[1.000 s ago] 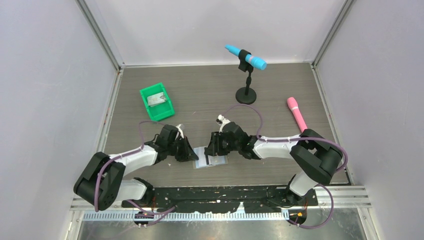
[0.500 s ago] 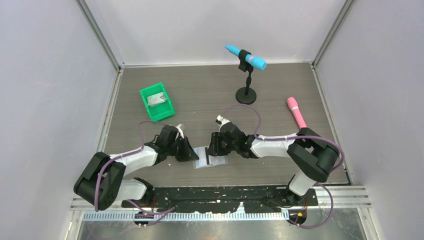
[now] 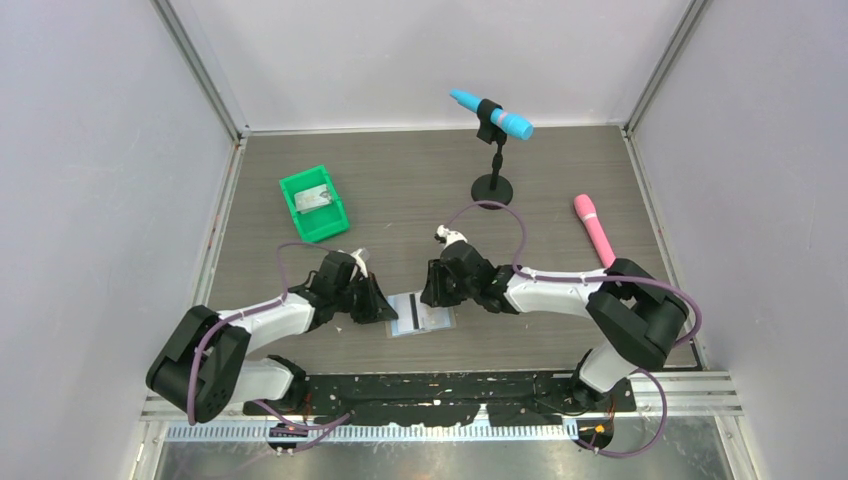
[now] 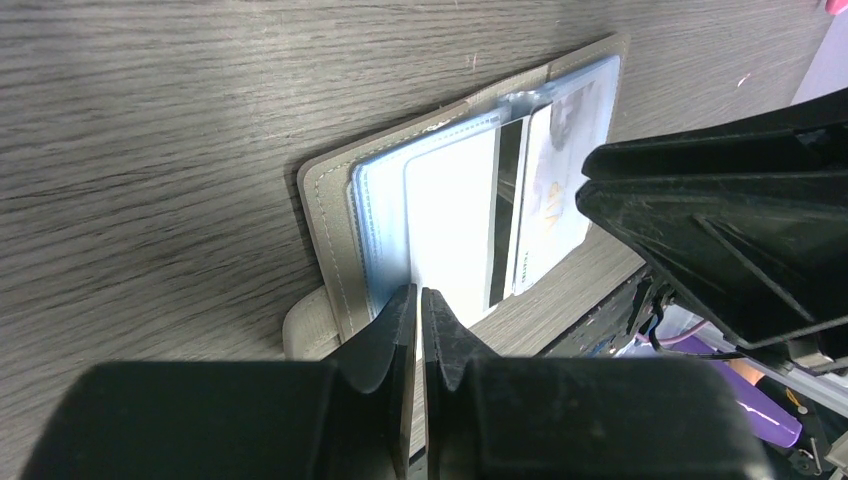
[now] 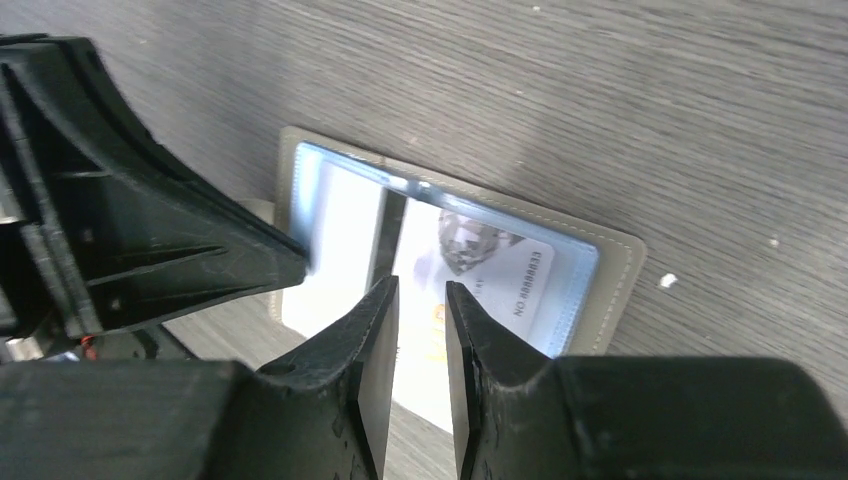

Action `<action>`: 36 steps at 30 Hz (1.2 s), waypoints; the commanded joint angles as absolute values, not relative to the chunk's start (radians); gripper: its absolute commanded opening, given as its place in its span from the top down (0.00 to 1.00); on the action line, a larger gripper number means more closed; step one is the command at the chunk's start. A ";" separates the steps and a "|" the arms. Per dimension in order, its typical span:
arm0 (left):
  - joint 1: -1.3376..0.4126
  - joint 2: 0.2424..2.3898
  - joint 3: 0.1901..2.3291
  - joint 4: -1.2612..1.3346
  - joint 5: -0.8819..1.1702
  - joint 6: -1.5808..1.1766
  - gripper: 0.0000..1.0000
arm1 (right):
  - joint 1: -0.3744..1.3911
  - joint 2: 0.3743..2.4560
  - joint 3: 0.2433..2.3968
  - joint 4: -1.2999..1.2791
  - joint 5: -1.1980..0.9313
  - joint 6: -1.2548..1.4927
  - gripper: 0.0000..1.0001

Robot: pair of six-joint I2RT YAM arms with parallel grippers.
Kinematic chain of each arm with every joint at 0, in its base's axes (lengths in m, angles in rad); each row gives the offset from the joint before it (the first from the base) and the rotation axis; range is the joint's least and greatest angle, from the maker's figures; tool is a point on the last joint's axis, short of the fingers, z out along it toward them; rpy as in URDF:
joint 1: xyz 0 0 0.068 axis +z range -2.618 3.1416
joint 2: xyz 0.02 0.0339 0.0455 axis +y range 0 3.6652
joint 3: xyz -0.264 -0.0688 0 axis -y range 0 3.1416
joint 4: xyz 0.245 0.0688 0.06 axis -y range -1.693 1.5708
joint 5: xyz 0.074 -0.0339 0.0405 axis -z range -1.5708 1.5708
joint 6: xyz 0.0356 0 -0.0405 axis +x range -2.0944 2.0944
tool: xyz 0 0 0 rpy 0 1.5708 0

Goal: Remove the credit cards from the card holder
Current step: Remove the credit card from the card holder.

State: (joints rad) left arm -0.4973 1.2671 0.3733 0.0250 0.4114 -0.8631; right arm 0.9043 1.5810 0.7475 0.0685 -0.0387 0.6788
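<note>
Credit cards (image 4: 450, 215) are what both arms are crowding over, from where I stand. The left gripper (image 4: 418, 292) has its fingers pressed almost together on the near edge of the card holder (image 4: 322, 200). It seems to nip the pocket leaf there, I'd say to keep the holder from sliding or folding shut. The right gripper (image 5: 420, 285) comes in from the other side. Its fingers stand a narrow slot apart just over the card with the grey picture and printed number, and nothing I can make out is pinched between them. My guess is that it is lining up to catch that card's free edge.

The cards sit in the pale blue pockets, none pulled clear, so the job looks barely begun. The holder lies open and flat on the table (image 3: 400, 180), between the two grippers and near the arms' bases.

Further out, a green bin (image 3: 335, 222) sits back and to the left with something flat and grey in it. A blue microphone (image 3: 492, 114) on a stand and a pink microphone (image 3: 593, 228) lie well apart on the right.
</note>
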 commanded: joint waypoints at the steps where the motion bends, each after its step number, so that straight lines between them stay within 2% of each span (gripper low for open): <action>1: -0.495 1.264 0.348 -0.021 0.359 -0.839 0.92 | 0.914 1.536 0.748 0.160 -0.105 0.685 0.68; 11: -0.495 1.258 0.344 -0.021 0.359 -0.842 0.91 | 0.955 1.610 0.769 0.232 -0.141 0.720 0.65; 19: -0.495 1.265 0.343 -0.021 0.358 -0.841 0.90 | 0.976 1.668 0.813 0.132 -0.052 0.721 0.65; 27: -0.495 1.283 0.344 -0.019 0.354 -0.839 0.90 | 0.976 1.638 0.822 0.012 0.058 0.708 0.64; 36: -0.495 1.272 0.342 -0.023 0.352 -0.841 0.90 | 0.977 1.651 0.825 0.026 0.027 0.710 0.64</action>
